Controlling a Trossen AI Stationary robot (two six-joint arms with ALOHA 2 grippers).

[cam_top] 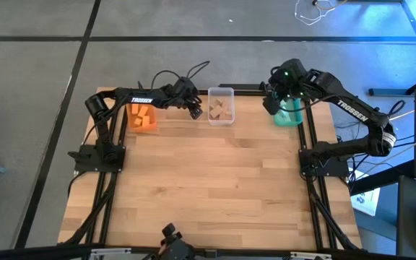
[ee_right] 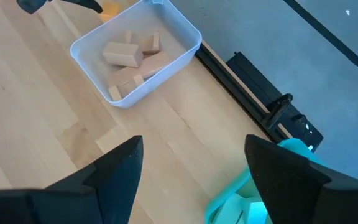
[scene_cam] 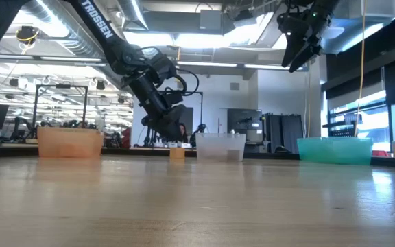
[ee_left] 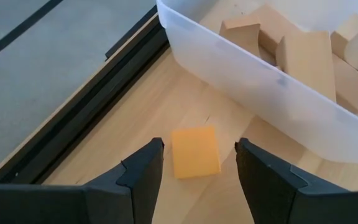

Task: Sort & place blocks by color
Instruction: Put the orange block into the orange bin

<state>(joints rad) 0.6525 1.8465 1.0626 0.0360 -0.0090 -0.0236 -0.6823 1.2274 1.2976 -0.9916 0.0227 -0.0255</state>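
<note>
Matt orange block (ee_left: 195,152) on smooth pale-wood table (ee_left: 191,106), beside frosted translucent plastic bin (ee_left: 247,78).

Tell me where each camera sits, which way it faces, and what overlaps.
High: overhead, straight down; both arms, left gripper, right gripper.
Low: table height, looking level into the room; both arms enter from above.
Left wrist: past open fingers at the orange block.
Right wrist: past open fingers at the table.
Shared: all show the clear bin.

Left gripper (scene_cam: 172,130) low over the tabletop (scene_cam: 197,199), orange block (scene_cam: 177,154) just below it, clear bin (scene_cam: 220,147) beside, right gripper (scene_cam: 299,51) high above teal bin (scene_cam: 334,149)
</note>
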